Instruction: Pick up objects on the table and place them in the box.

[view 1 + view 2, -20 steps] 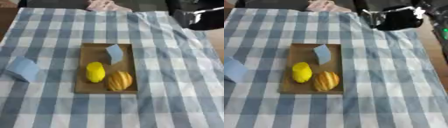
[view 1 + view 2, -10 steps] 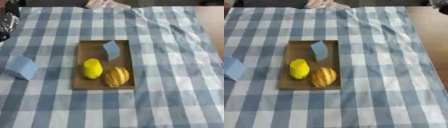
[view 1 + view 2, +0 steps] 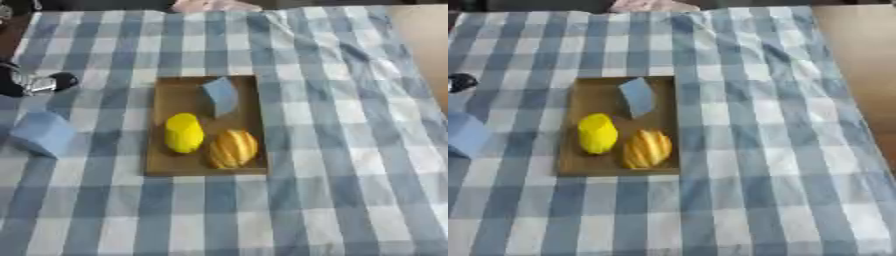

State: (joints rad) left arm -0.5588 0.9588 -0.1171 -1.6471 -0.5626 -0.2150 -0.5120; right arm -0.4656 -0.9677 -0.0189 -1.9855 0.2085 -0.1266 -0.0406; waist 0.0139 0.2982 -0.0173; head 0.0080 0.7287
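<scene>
1. A blue and white checked cloth [image 3: 350, 150] covers the table, with bare wood showing at the upper right corner of the view.
2. A shallow brown box [image 3: 166, 92] lies near the middle of the cloth, its long side running from twelve to six o'clock.
3. Inside the box, a yellow lemon-like fruit [image 3: 184, 132] sits toward seven o'clock, and a striped golden bread roll [image 3: 232, 148] lies just beside it at five o'clock.
4. A small blue block [image 3: 220, 96] stands tilted in the box's twelve o'clock half, near the right wall.
5. A second, larger blue block [image 3: 42, 133] rests on the cloth outside the box, at about nine o'clock from it and well apart from its wall.
6. The robot's left hand [image 3: 35, 84] shows at the left edge, at ten o'clock from the box and just above the loose blue block; it is black with silver parts.
7. Whether its fingers are spread or curled cannot be told, and nothing can be seen in its hold.
8. The right hand shows in neither view.
9. Something pink [image 3: 210, 5] lies at the far edge, at twelve o'clock.
</scene>
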